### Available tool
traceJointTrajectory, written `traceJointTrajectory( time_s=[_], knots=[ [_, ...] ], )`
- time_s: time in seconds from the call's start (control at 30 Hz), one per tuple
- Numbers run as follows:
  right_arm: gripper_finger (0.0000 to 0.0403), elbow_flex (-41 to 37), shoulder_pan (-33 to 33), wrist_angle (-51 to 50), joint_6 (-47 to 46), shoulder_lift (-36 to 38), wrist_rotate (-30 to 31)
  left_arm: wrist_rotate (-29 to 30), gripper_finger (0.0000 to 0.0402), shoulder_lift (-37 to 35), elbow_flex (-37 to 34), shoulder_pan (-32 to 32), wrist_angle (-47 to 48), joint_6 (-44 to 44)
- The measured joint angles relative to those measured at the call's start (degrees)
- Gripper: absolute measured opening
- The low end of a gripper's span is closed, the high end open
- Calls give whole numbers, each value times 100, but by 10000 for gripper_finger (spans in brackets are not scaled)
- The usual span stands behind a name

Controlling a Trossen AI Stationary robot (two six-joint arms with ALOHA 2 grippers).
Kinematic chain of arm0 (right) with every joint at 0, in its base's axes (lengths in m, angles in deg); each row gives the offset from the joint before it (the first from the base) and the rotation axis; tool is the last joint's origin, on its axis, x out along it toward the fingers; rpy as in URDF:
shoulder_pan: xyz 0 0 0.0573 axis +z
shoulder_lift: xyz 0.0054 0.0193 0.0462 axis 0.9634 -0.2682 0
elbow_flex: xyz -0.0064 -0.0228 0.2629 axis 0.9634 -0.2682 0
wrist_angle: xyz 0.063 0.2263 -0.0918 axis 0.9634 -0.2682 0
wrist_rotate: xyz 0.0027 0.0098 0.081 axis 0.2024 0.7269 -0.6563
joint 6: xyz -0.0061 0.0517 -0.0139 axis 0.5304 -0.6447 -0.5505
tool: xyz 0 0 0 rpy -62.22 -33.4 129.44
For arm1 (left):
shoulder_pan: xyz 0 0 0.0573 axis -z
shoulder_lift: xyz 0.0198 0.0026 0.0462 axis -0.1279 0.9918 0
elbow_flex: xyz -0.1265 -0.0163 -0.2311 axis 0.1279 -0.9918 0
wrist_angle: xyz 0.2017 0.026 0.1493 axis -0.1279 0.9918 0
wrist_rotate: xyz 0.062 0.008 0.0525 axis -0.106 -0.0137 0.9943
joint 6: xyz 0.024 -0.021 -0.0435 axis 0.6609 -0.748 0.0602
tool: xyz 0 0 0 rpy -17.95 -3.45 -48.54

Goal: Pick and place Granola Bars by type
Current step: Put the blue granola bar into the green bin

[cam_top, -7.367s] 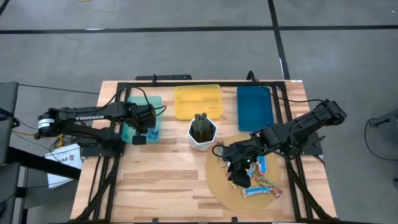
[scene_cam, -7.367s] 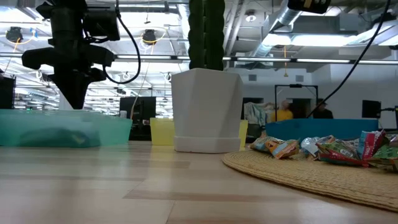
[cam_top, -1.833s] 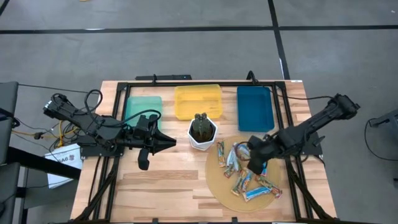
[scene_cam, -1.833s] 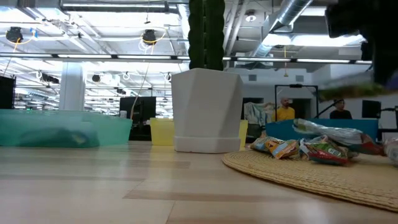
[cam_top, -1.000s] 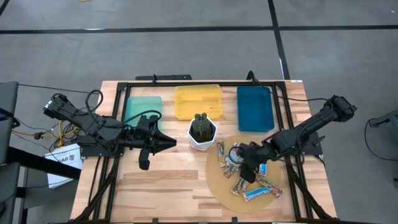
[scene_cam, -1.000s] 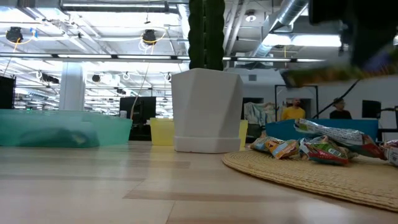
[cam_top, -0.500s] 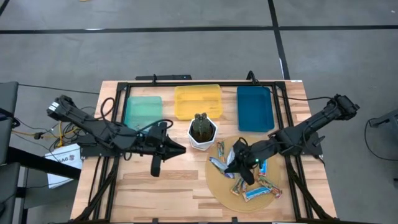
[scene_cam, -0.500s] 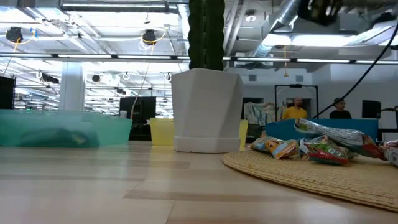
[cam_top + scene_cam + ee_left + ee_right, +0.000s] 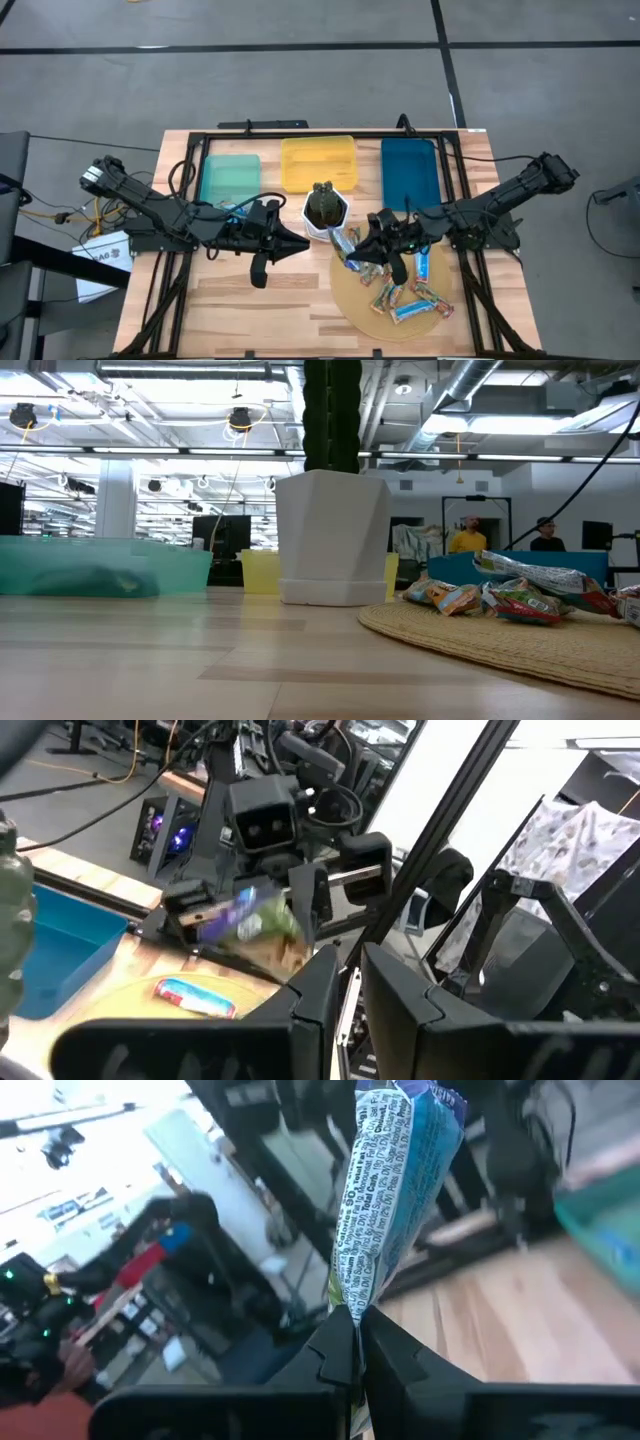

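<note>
The right gripper (image 9: 352, 250) clenches a blue granola bar (image 9: 388, 1190) above the woven mat (image 9: 352, 298), beside the white pot (image 9: 324, 212). The left gripper (image 9: 300, 243) waits nearby, nearly closed and empty.

Right pincer (image 9: 354, 1342) clamped on blue granola bar (image 9: 385, 1190), wooden table (image 9: 500, 1330) beyond

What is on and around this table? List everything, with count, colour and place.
Shallow plastic trays: three, teal, yellow, blue, along the far edge.
White pot with dark plant: one, table centre.
Round woven mat: one, tan, in front of the blue tray.
Foil-wrapped granola bars: several, mixed colours, on the mat.
Blue-and-white bar: one, held above the mat's left edge.
People: two, far background.
Left claw: left of the pot.
Right claw: shut on the blue-and-white bar.
</note>
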Motion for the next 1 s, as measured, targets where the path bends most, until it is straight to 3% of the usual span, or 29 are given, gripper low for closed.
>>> traceJointTrajectory(
  time_s=[0.23, 0.47, 0.63, 1.0],
  knots=[
    [0, 47, 0, 305, 638, -2, 529, 103, 41, -1, 0, -17, -351, -71],
    [0, 535, 0, -87, 1348, -42, 545, 76, 50, 26, 2, -173, -363, -184],
    [0, 876, -13, -675, 1526, -36, 544, -99, 97, 106, 2, -301, -478, -190],
    [0, 918, -11, -682, 1684, -44, 689, -221, 208, 302, 1, -499, -923, 222]
  ],
)
